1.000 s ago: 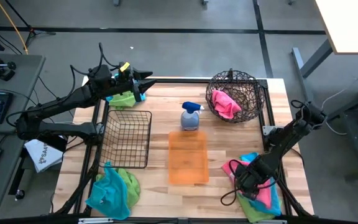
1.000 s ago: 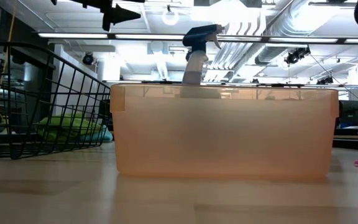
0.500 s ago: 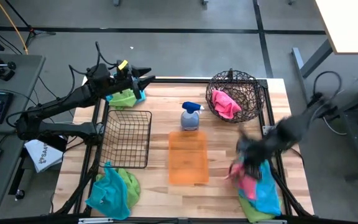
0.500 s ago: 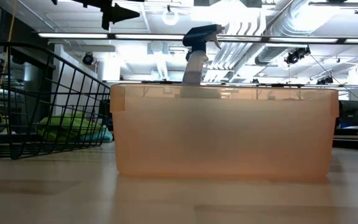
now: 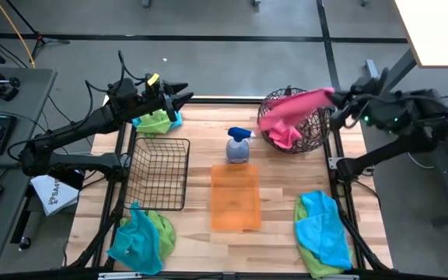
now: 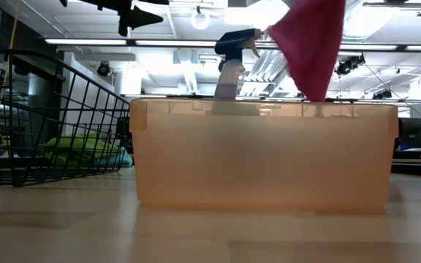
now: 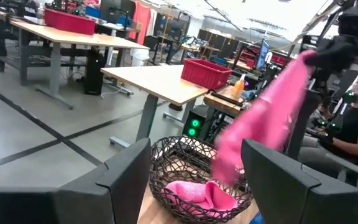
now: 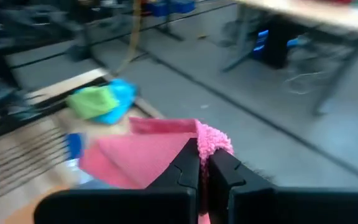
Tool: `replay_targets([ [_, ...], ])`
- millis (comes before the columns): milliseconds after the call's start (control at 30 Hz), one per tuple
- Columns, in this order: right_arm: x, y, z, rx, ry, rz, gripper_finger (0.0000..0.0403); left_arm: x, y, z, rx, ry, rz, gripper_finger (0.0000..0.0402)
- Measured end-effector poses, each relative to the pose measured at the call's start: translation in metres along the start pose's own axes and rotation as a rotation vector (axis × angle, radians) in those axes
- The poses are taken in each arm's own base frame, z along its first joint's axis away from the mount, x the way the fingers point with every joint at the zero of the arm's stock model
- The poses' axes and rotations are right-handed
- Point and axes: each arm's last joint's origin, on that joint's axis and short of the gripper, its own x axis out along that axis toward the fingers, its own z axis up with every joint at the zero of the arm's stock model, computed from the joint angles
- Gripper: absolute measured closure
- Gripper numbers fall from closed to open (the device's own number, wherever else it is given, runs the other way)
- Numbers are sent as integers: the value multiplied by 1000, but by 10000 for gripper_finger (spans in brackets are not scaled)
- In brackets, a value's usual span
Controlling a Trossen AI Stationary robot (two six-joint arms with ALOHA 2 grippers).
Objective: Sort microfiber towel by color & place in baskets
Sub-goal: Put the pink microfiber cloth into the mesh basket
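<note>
My right gripper [image 5: 337,98] is shut on a pink towel [image 5: 295,106], held in the air over the round dark wire basket [image 5: 314,124] at the far right. A second pink towel [image 5: 283,134] lies inside that basket. My left gripper [image 5: 187,96] waits open, high over the far left corner, above a green and a cyan towel [image 5: 155,122]. The square black wire basket [image 5: 160,173] and the orange tray [image 5: 236,196] hold no towels. Cyan and green towels lie heaped at the near left [image 5: 141,237] and near right [image 5: 323,233]. My right gripper pinches the pink towel's fuzzy edge [image 8: 212,143] between its two fingers, coming from the table's right side. The towel is lifted clear and streams slanting down from the fingers toward the round basket. Its lower end [image 7: 226,167] hangs just above the basket's rim.
A grey spray bottle with a blue trigger [image 5: 238,145] stands between the tray and the round basket. A dark frame [image 5: 334,167] runs round the table's edges. A person [image 7: 357,124] sits beyond the table's right side.
My right gripper has shut on the pink towel at the near right heap, risen and swung fast toward the far edge, over the round basket. The pink towel is lifted clear and now trails from it. The cyan towel stays on top of that heap.
</note>
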Motion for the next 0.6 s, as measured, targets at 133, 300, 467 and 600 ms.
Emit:
replay_targets([
  [133, 9, -6, -1, -22, 22, -96, 402, 0, 0, 0, 0, -1, 6, 163],
  [300, 37, 3, -17, -38, 117, -125, 403, 0, 1, 0, 0, -8, 30, 163],
  [467, 77, 22, -45, -56, 185, -84, 403, 0, 1, 0, -1, -9, 35, 163],
  [600, 105, 27, -60, -55, 185, -74, 403, 0, 1, 0, -2, -9, 35, 163],
])
